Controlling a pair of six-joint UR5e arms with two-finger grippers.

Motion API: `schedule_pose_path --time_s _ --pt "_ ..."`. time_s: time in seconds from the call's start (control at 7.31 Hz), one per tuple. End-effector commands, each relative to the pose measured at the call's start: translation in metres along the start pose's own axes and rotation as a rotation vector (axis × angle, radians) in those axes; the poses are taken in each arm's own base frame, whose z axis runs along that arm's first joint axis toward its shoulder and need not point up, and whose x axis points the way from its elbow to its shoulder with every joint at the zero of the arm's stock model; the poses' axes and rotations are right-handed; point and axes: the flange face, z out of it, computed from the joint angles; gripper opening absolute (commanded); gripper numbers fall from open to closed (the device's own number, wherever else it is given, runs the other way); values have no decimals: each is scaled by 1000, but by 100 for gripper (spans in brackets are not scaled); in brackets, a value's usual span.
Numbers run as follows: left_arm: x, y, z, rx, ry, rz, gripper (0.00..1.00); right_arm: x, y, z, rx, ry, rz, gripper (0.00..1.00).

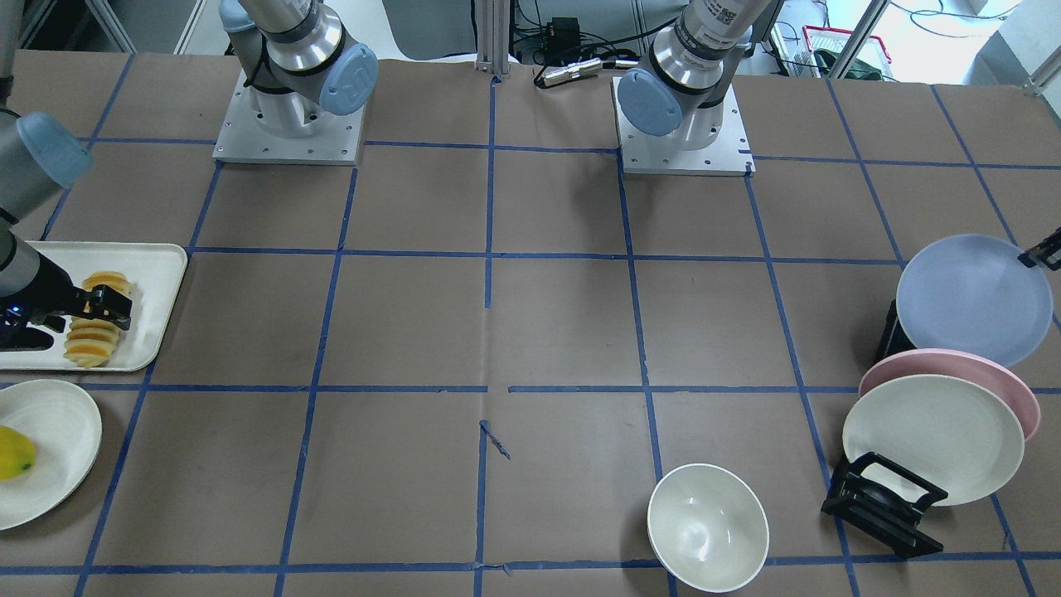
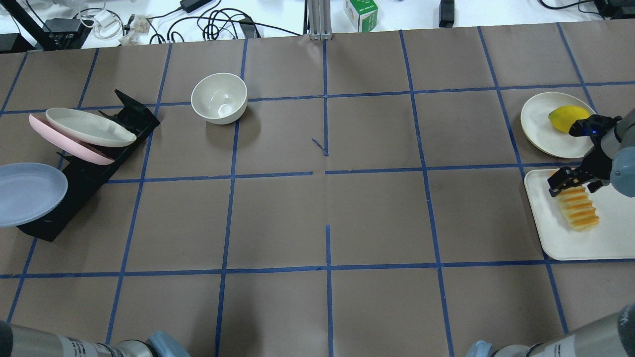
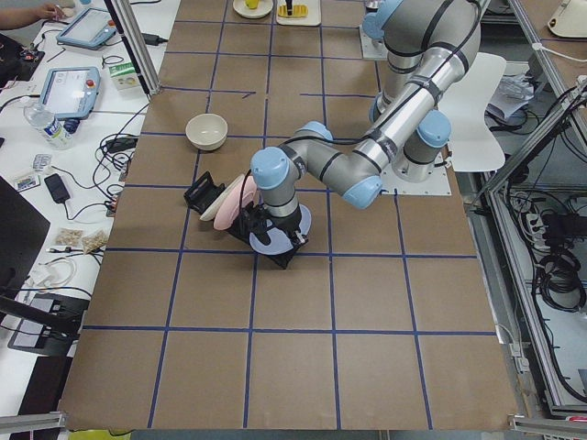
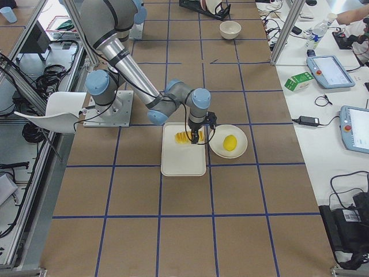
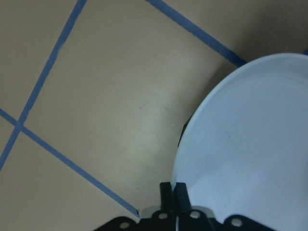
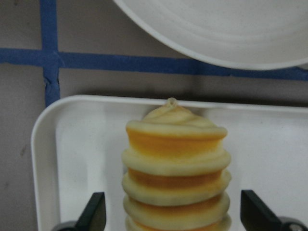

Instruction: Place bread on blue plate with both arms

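**Bread on the tray, blue plate at the rack, a gripper at each**

The bread point(image 2: 578, 210) is one short loaf of orange-yellow ridged slices with pale edges. It lies on the white tray point(image 2: 585, 248) at the robot's right, well apart from the blue plate point(image 1: 974, 298). The right gripper point(image 6: 175, 211) straddles the loaf with its fingers spread wide, leaving a gap on either side. The blue plate is round, matte and pale lavender. It leans at the end of the black rack point(image 2: 84, 173) nearest the robot, and the left gripper point(image 5: 172, 192) is pinched closed on its rim.

Whether the plate's lower edge sits in the rack cannot be made out. The overhead view cuts the plate at the frame edge. The front-facing view shows only the tip of the left gripper. The right wrist view crops the loaf's near end.

Counts:
- One loaf and one tray.
- Four plates: the blue plate, a pink plate point(image 1: 999, 377) and a cream-white plate point(image 1: 932, 439) at the rack, and a white plate point(image 1: 58, 448) bearing one yellow fruit point(image 1: 15, 453).
- One white bowl point(image 1: 707, 526).
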Motion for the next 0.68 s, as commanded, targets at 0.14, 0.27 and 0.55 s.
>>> schedule_pose_path --time_s 0.14,0.27,0.55 --pt "7 85 -100 -165 33 -41 0 3 -1 7 -30 2 -5 19" --pt "41 101 -113 -174 127 -32 0 3 -1 3 -27 6 -6 0" --pt "181 125 -127 -170 198 80 0 2 1 -24 15 35 -4 0"
